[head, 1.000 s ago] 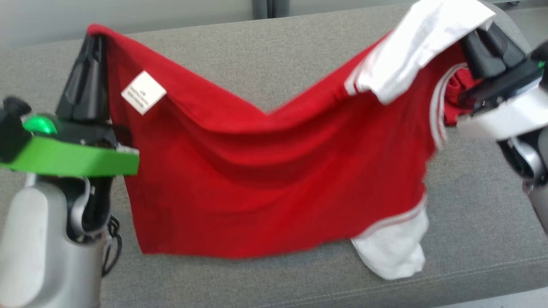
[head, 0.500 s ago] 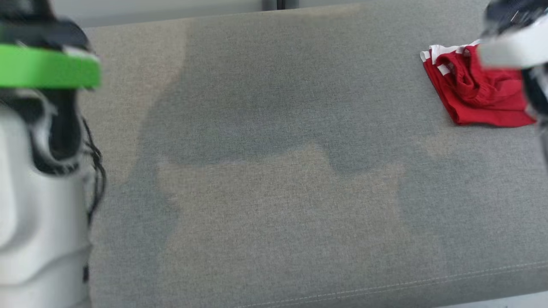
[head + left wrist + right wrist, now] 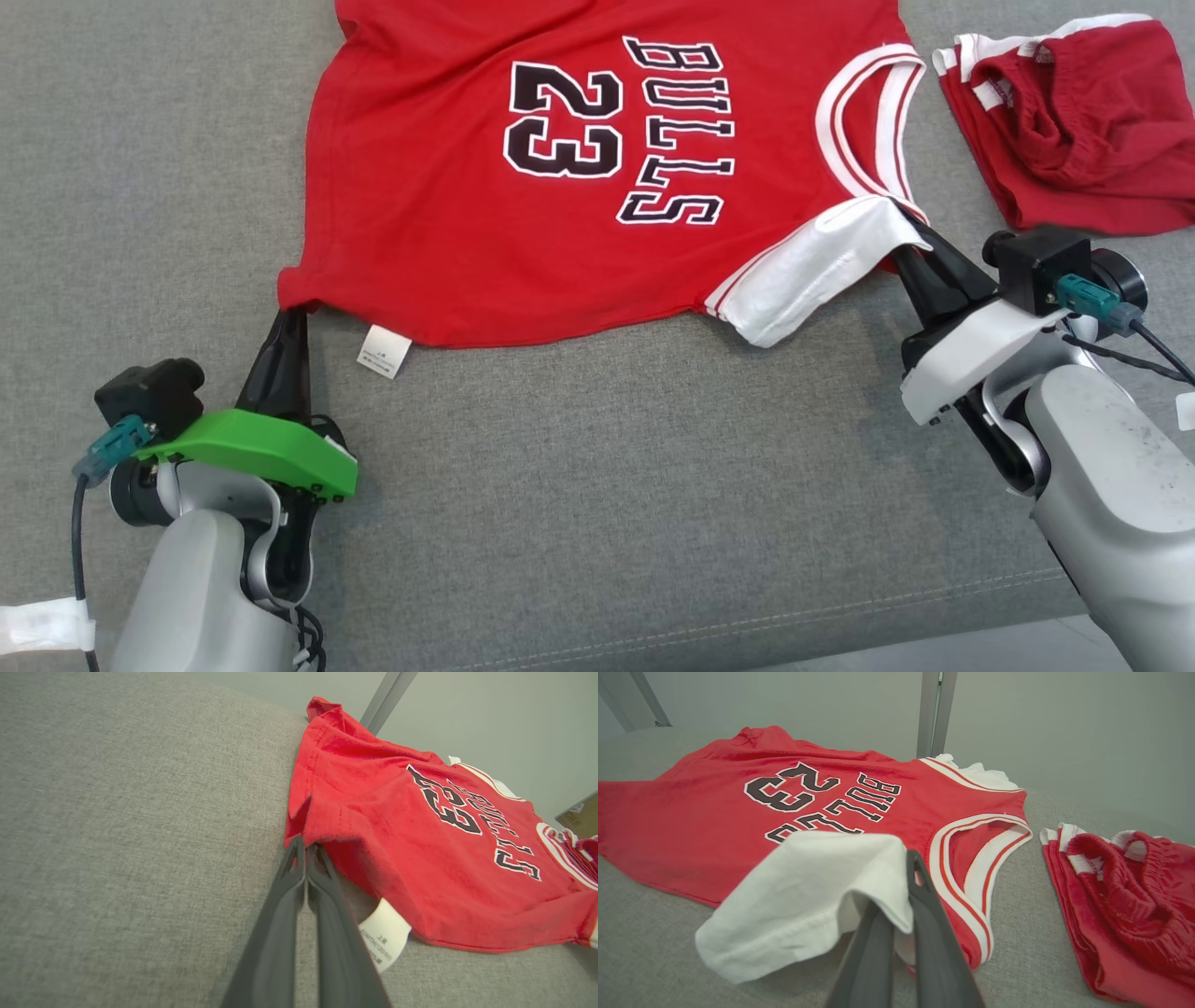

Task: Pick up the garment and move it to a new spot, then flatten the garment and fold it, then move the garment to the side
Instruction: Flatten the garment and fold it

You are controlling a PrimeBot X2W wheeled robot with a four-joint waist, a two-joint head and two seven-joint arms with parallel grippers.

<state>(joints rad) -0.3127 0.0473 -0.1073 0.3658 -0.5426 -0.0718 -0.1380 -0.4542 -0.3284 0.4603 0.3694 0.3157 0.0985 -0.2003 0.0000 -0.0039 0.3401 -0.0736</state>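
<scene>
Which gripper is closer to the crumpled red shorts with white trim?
Right. The right gripper, gripping the red jersey's white sleeve, sits near the shorts; the left gripper holds the far hem corner.

The jersey lies on the cushion at top centre of the head view, the shorts beside it at upper right. The left gripper meets its lower-left corner, the right gripper its lower-right sleeve.

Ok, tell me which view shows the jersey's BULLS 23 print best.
The head view: the print lies whole and flat-on from above. The left wrist view catches it at a low slant, squashed; in the right wrist view the white sleeve hides its near edge.
</scene>
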